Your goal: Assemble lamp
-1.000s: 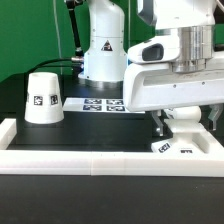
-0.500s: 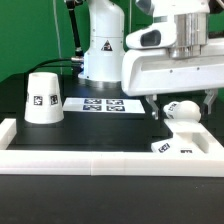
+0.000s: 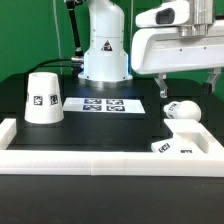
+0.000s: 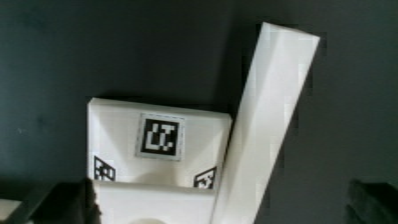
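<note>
Black table, matte top, four white items on it.

Table (image 3: pixel 110 128): shade (image 3: pixel 43 97) stands wide end down at the exterior view's left. Marker board (image 3: pixel 103 103) lies flat mid-table, just beside the shade. Base (image 3: pixel 185 142) sits at the exterior view's right, close against the rail (image 3: pixel 100 164), a low white wall along the table's near edge.

Gripper (image 3: pixel 187 90) high, pointing down, jaws wide apart.

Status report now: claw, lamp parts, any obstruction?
Claw open, empty, above the bulb. Bulb sits on the base. Shade stands apart, at the exterior view's left. Only the flat marker board between them.
</note>
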Tool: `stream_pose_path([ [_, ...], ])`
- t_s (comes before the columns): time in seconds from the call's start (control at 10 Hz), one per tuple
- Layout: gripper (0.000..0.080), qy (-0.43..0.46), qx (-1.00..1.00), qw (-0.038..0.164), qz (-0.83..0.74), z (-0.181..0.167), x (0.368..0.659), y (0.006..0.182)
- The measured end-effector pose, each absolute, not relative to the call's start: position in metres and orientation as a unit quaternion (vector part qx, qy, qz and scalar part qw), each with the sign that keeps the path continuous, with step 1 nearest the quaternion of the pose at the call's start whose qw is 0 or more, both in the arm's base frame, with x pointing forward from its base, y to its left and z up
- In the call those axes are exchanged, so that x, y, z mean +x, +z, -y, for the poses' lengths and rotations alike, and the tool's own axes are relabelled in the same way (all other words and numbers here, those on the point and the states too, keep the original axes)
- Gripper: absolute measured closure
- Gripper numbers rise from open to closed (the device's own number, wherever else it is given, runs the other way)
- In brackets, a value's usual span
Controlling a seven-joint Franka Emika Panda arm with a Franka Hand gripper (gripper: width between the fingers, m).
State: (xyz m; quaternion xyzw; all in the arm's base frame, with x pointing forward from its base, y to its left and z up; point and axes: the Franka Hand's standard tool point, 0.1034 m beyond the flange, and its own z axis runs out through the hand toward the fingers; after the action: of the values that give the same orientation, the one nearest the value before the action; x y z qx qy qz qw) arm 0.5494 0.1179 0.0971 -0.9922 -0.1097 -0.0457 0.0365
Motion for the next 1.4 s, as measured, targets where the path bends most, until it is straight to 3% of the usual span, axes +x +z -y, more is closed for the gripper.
stream_pose_path([
  [0.3,0.0101,-0.046,-0.992,0.036,0.115,-0.117,0.549,0.097],
  [0.4,0.0101,-0.056,-0.979,0.029,0.194,-0.115,0.55,0.097],
  [0.9,0.0101,-0.035,-0.964,0.029,0.26,-0.135,0.51,0.082],
  [1.4,0.0101,-0.035,-0.96,0.029,0.275,-0.133,0.508,0.08],
])
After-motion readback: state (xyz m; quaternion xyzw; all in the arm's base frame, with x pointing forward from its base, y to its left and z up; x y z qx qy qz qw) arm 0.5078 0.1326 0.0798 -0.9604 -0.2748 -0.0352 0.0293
